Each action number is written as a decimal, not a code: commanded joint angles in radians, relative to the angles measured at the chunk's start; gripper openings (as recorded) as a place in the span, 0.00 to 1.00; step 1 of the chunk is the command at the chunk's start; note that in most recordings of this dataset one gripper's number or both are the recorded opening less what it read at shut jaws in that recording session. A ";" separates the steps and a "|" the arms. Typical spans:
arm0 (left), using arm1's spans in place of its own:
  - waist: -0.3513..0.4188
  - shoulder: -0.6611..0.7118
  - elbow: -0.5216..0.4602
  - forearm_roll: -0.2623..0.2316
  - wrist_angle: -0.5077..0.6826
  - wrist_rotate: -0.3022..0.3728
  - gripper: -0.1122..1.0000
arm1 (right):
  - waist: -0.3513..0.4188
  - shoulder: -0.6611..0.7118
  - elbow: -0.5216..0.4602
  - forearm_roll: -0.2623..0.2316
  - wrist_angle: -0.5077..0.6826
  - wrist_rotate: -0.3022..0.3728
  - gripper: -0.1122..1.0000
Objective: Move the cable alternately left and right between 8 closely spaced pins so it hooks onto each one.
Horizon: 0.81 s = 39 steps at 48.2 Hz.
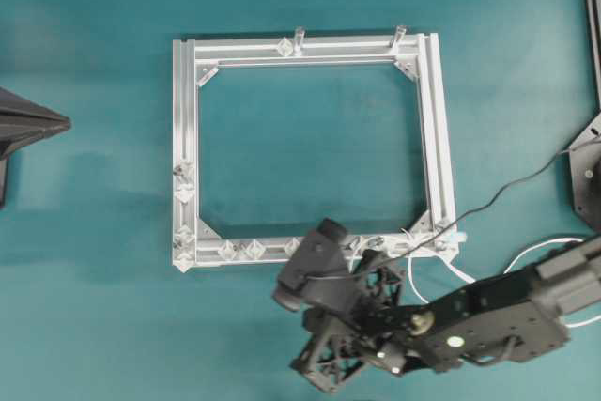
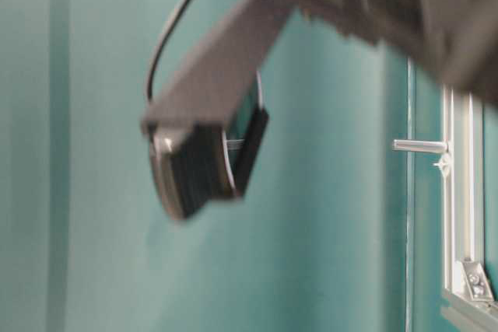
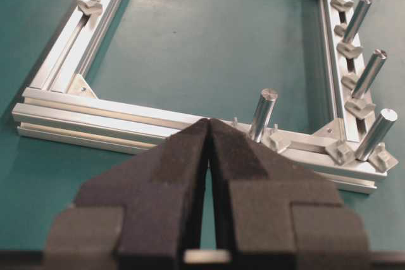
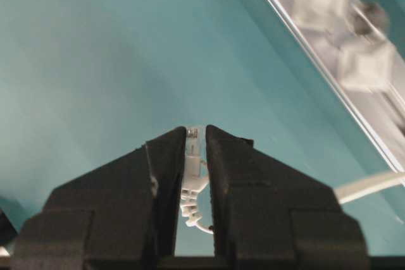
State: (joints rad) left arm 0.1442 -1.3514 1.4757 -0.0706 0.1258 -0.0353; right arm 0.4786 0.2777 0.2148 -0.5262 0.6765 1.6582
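My right gripper [image 4: 196, 132] is shut on the small white plug [image 4: 192, 151] at the end of the cable. The thin white cable [image 4: 370, 186] trails off to the right behind the fingers. In the overhead view the cable [image 1: 462, 271] loops off the frame's near right corner, and the right arm [image 1: 488, 312] reaches in just below the near rail. The pins [image 1: 226, 251] are silvery studs on the square aluminium frame [image 1: 427, 138]. Two blurred clips [image 4: 364, 64] lie up and right of the held plug. My left gripper [image 3: 209, 121] is shut and empty, hanging just outside the frame's left rail.
Two taller grey posts [image 1: 300, 39] stand on the far rail. Several upright pins [image 3: 369, 74] line the rail right of the left gripper. The teal table [image 1: 94, 326] surrounds the frame. In the table-level view a blurred dark arm part [image 2: 202, 161] hangs close to the camera.
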 commanded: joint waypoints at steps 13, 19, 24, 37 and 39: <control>-0.021 0.008 -0.018 0.000 -0.003 -0.009 0.10 | -0.011 0.038 -0.104 -0.006 -0.008 -0.003 0.23; -0.028 0.008 -0.018 0.002 -0.005 -0.009 0.10 | -0.015 0.049 -0.120 -0.006 -0.008 -0.003 0.23; -0.031 0.008 -0.018 0.000 -0.003 -0.009 0.10 | -0.020 0.054 -0.124 -0.006 -0.003 -0.005 0.23; -0.034 0.008 -0.018 0.002 -0.003 -0.009 0.10 | -0.054 0.052 -0.124 -0.006 0.015 -0.011 0.23; -0.034 0.006 -0.018 0.000 -0.003 -0.009 0.10 | -0.060 0.052 -0.124 -0.006 0.020 -0.011 0.23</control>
State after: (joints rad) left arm 0.1150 -1.3530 1.4757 -0.0706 0.1273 -0.0368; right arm 0.4310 0.3528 0.1135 -0.5262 0.6903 1.6506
